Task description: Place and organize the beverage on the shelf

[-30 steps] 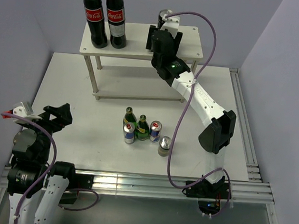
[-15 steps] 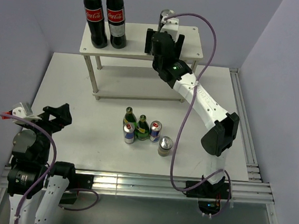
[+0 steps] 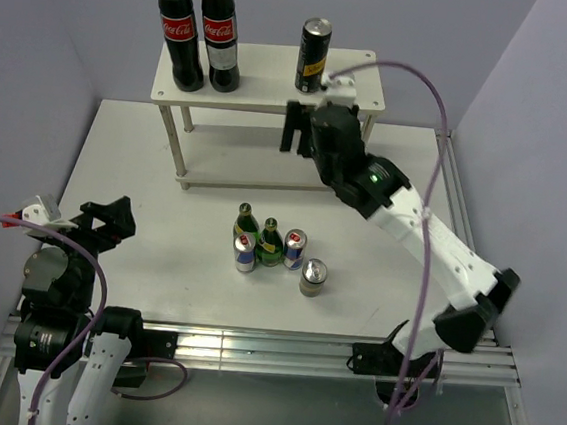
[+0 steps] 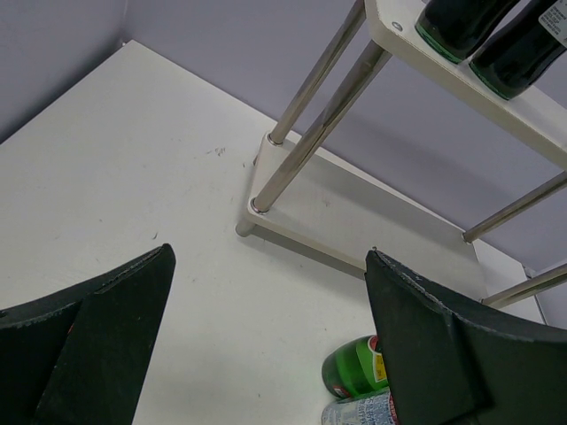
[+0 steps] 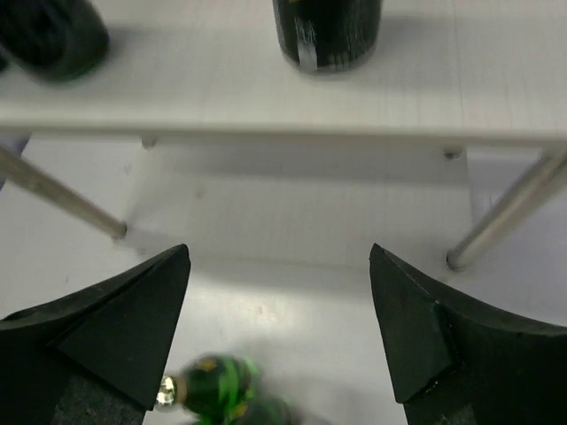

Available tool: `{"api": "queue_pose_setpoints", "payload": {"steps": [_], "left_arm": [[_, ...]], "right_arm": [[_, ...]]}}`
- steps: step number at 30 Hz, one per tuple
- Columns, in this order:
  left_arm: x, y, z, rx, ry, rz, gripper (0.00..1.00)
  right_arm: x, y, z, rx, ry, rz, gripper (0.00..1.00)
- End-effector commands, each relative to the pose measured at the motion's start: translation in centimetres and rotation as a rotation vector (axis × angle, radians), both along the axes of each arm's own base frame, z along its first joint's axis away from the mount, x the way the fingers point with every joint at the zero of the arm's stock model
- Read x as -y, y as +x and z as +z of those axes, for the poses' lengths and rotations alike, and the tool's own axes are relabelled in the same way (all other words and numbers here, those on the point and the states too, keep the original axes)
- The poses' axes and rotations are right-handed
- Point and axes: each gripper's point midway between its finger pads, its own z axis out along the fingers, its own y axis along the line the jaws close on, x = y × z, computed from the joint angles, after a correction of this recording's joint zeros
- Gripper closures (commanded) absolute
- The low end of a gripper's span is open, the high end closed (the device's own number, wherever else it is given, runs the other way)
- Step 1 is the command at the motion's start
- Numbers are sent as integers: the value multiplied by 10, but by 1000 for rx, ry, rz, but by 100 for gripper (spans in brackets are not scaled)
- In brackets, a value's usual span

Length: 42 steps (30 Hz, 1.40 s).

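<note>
Beverage status: one black can stands upright on the top board of the shelf. Five drinks stand clustered on the table, not yet shelved. The right gripper is open and empty just before the shelf; the left gripper is open and empty.

Two cola bottles, one black can, one silver can, two green bottles, two blue-and-silver cans, one shelf.

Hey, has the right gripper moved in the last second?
Yes. The right gripper has pulled back from the black can, off the shelf top toward the near side, and it is open.
</note>
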Motion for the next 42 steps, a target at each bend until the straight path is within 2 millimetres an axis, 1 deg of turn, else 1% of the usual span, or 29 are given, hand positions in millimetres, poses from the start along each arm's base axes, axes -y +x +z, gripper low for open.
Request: {"api": "queue_pose_setpoints", "payload": {"steps": [1,2,3,4,5,6,7,8,9,10,11,12,14,15,18,20,21,22,25,27,29,30,31,32,34,35,36,40,42], "left_arm": [[-1,-1,10,42,20,0,4],[-1,-1,10,40,20,-2,4],[0,-1,10,40,20,-3,4],[0,-1,10,40,23,-6,4],[1,0,10,38,23,-11,4],[1,0,9,35,25,-12,4],[1,1,9,35,27,-14,4],[2,1,9,35,25,-15,4],[2,1,9,35,25,-15,4],[1,0,10,36,25,-14,5],[2,1,10,36,25,-15,4],[2,1,9,35,25,-15,5],[2,0,10,36,25,-15,5],[2,1,10,35,25,-15,5],[1,0,10,35,24,-14,5],[1,1,9,34,24,-12,5],[1,0,10,37,24,-12,5],[1,0,9,34,22,-12,5],[1,-1,10,37,22,-9,5],[1,0,10,37,22,-11,5],[1,-1,10,38,22,-11,5],[1,-1,10,38,22,-11,5],[1,-1,10,40,22,-11,5],[1,-1,10,38,22,-11,5],[1,-1,10,41,22,-11,5],[1,-1,10,40,22,-12,5],[1,-1,10,42,22,-12,5],[1,-1,10,40,22,-12,5],[1,-1,10,38,22,-12,5]], "right_arm": [[27,-56,-11,-69,126,23,13],[29,-72,-57,-144,90,40,13],[30,-84,-64,-136,124,57,13],[43,-105,-56,-104,212,65,12],[42,-126,-100,-154,178,77,10],[44,-140,-111,-168,202,84,5],[53,-157,-127,-197,260,66,4],[49,-174,-134,-219,276,90,1],[65,-180,-147,-227,246,30,1],[70,-190,-146,-232,316,10,0],[67,-206,-156,-253,309,42,0],[79,-210,-159,-253,334,0,0],[84,-221,-168,-273,342,-11,0],[85,-231,-177,-305,338,-10,0],[88,-244,-202,-373,303,-55,0],[81,-256,-212,-397,277,-39,0],[83,-260,-223,-413,248,-80,0],[80,-268,-225,-415,232,-65,0],[83,-274,-240,-412,166,-106,0],[77,-275,-247,-409,155,-94,0],[78,-274,-259,-405,148,-98,0],[75,-273,-262,-403,168,-97,0],[77,-272,-272,-396,149,-95,0],[70,-270,-274,-394,172,-85,0],[69,-267,-286,-385,156,-74,0],[58,-262,-286,-374,172,-57,0],[59,-260,-293,-369,163,-57,0],[53,-247,-300,-323,159,-68,0],[49,-240,-298,-292,170,-71,0]]}}
